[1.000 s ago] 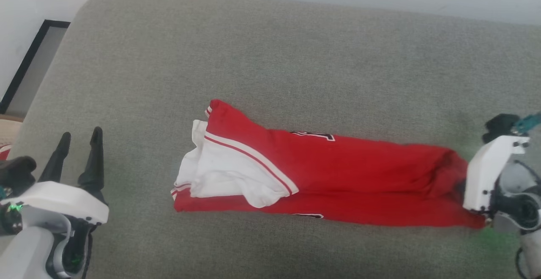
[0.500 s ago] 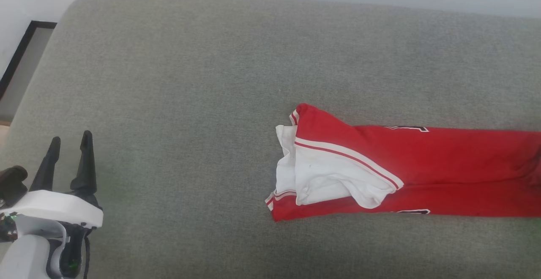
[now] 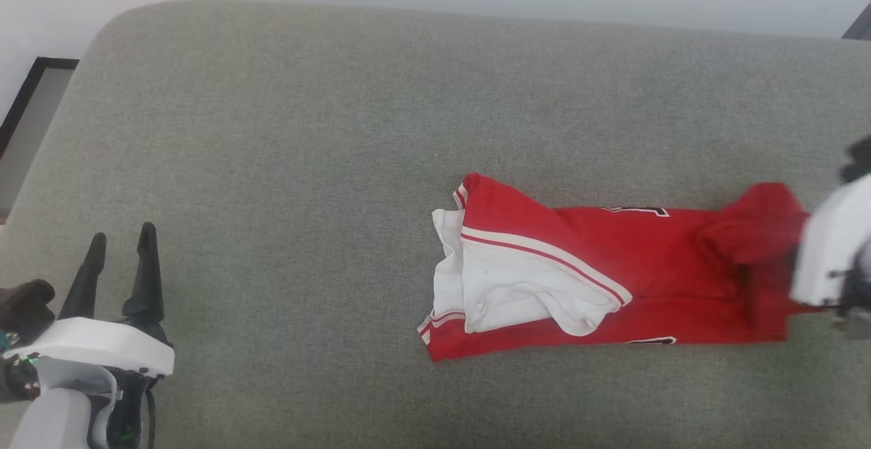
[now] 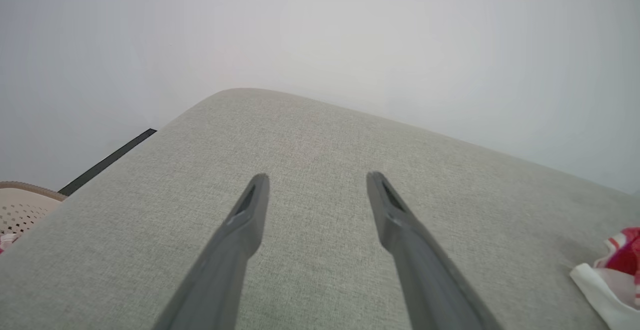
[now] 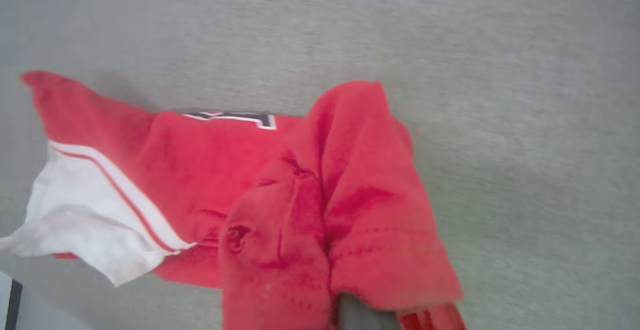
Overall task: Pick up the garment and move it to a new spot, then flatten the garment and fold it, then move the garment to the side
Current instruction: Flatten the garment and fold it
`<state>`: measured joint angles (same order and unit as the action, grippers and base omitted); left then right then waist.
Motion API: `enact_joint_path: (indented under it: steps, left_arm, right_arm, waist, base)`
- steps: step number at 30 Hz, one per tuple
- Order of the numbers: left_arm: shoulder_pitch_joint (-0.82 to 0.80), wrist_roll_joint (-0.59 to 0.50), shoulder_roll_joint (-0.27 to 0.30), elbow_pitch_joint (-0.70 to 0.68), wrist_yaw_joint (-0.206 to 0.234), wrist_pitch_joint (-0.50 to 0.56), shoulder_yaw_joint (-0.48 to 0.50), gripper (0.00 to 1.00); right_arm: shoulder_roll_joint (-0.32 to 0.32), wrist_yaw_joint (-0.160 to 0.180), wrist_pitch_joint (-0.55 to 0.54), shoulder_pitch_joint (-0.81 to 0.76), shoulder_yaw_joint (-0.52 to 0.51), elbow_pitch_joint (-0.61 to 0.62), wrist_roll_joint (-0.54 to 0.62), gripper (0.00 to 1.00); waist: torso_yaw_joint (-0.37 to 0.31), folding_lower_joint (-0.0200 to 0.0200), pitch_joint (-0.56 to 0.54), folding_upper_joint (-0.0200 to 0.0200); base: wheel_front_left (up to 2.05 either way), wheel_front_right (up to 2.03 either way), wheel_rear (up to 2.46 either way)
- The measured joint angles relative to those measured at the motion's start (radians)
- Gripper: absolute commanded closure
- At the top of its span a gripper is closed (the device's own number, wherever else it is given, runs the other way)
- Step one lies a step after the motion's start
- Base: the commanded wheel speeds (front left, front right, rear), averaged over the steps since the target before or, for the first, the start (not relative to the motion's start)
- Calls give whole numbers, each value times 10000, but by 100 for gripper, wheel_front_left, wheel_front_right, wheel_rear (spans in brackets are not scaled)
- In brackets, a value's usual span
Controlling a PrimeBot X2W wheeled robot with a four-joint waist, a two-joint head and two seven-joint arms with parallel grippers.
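Note:
The garment (image 3: 578, 265) is a red jersey with a white panel and striped trim, lying stretched out on the grey cushion right of centre. Its right end is bunched and raised where my right gripper (image 3: 827, 252) is shut on it, the fingers buried in the cloth. In the right wrist view the red fabric (image 5: 310, 195) folds over a dark finger (image 5: 365, 315) at the bottom edge. My left gripper (image 3: 122, 235) stands open at the lower left, far from the jersey, with nothing between its fingers (image 4: 250, 220). A white corner of the garment (image 4: 615, 270) peeks in at the right of the left wrist view.
The grey upholstered cushion (image 3: 306, 129) spreads wide, with bare fabric left of and behind the jersey. A pale wall runs along its far edge. A black-framed panel (image 3: 27, 95) lies off the left corner, and a beige perforated basket (image 4: 20, 205) sits beyond the left edge.
My right gripper has dragged the garment to the right across the cushion. Its right end has since been raised and bunched back over the rest. The left gripper has stayed put, and the camera has shifted slightly.

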<state>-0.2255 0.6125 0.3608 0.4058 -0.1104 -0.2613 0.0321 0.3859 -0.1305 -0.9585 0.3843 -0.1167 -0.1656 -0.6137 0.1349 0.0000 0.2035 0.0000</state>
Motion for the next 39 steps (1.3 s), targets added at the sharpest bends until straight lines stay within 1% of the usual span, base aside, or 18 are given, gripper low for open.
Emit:
enact_joint_path:
  steps: [2,5,9,12,16,21,24,25,26,27,30,32,36,37,39]
  left_arm:
    - [3,-44,-71,4,-13,0,38,0]
    - [4,-86,-165,44,-67,0,35,0]
    - [-21,-117,-270,196,-105,0,-81,0]
    - [-138,-146,-324,297,-130,-2,-244,0]
    - [-377,-159,-481,449,-148,0,-546,0]
    - [-588,-157,-548,639,-174,0,-832,0]
    - [-677,-151,-623,663,-176,0,-959,0]
    - [-678,-127,-633,669,-176,-2,-978,0]
    - [-678,-123,-637,671,-176,0,-997,0]
    - [-679,-73,-639,669,-176,-2,-1005,0]
    - [-675,-27,-617,663,-176,0,-1030,0]
    - [-650,-4,-543,629,-176,-2,-991,0]
    - [-500,36,-378,499,-176,-2,-828,0]
    - [-437,36,-324,439,-176,-2,-754,0]
    - [-402,25,-261,341,-176,0,-662,0]
  right_arm:
    - [-205,0,-153,-123,397,629,-21,100]
    - [-677,0,-242,-167,1068,1250,-15,100]
    - [-1329,0,-84,-1,1900,1386,38,100]
    - [-1766,0,186,324,2525,1126,102,100]
    - [-2226,0,579,683,3195,472,186,100]
    - [-2531,0,1089,1118,3910,-522,382,100]
    - [-2573,0,1350,1278,4305,-1122,493,100]
    - [-2568,0,1446,1337,4416,-1287,525,84]
    - [-2566,0,1547,1388,4483,-1419,523,62]
    - [-2545,0,1641,1438,4571,-1536,527,0]
    - [-2545,0,1797,1541,4700,-1599,320,0]
    - [-2437,0,1793,1575,4909,-1429,201,0]
    - [-2044,0,1685,1563,5028,-612,-257,0]
    - [-1850,0,1795,1490,4786,-180,-364,0]
    - [-1582,0,2008,1376,4594,244,-286,0]
  waist:
    - [9,0,-34,0]
    - [60,0,-74,0]
    - [225,0,-113,0]
    - [416,0,-146,0]
    - [747,0,-187,0]
    - [1160,0,-231,0]
    - [1349,0,-249,0]
    - [1394,0,-255,0]
    - [1423,0,-266,0]
    - [1439,0,-284,0]
    - [1412,0,-339,0]
    - [1335,0,-382,0]
    - [1080,0,-478,0]
    - [930,0,-529,0]
    - [778,0,-586,0]
  base:
    - [0,0,0]
    - [0,0,0]
    - [0,0,0]
    - [0,0,0]
    - [0,0,0]
    - [0,0,0]
    - [0,0,0]
    - [0,0,0]
    - [0,0,0]
    - [0,0,0]
    - [0,0,0]
    - [0,0,0]
    - [0,0,0]
    - [0,0,0]
    - [0,0,0]
